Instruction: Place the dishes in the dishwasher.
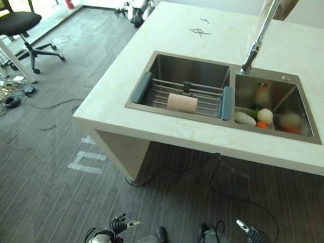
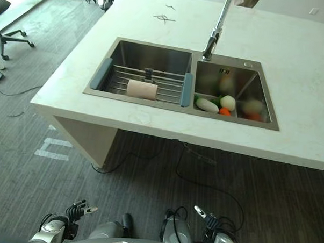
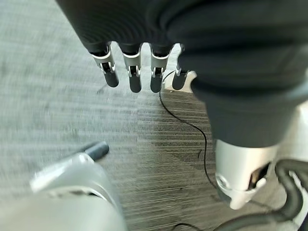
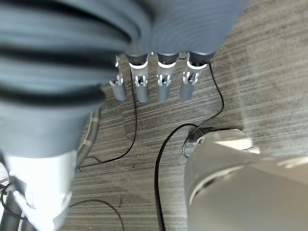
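Note:
A pale pink cup (image 1: 182, 103) lies on its side on a wire rack (image 1: 209, 95) with blue-grey ends, set across the left basin of a steel double sink (image 1: 192, 68). In the right basin (image 2: 208, 78) lie a white oblong piece (image 1: 245, 118), a white round piece (image 1: 265, 116) and something orange (image 1: 262, 125), with more blurred items beside them. My left hand (image 1: 100, 238) and right hand (image 1: 256, 239) hang low by the floor, well short of the counter. Both are open and hold nothing: the left fingers (image 3: 134, 77) and the right fingers (image 4: 163, 86) are straight over the carpet.
The sink sits in a white counter (image 1: 171, 41) whose near edge overhangs the carpet. A tall faucet (image 1: 256, 47) rises between the basins. A black office chair (image 1: 18, 24) stands far left, with cables on the floor near it. White tape marks (image 1: 87, 162) lie on the carpet.

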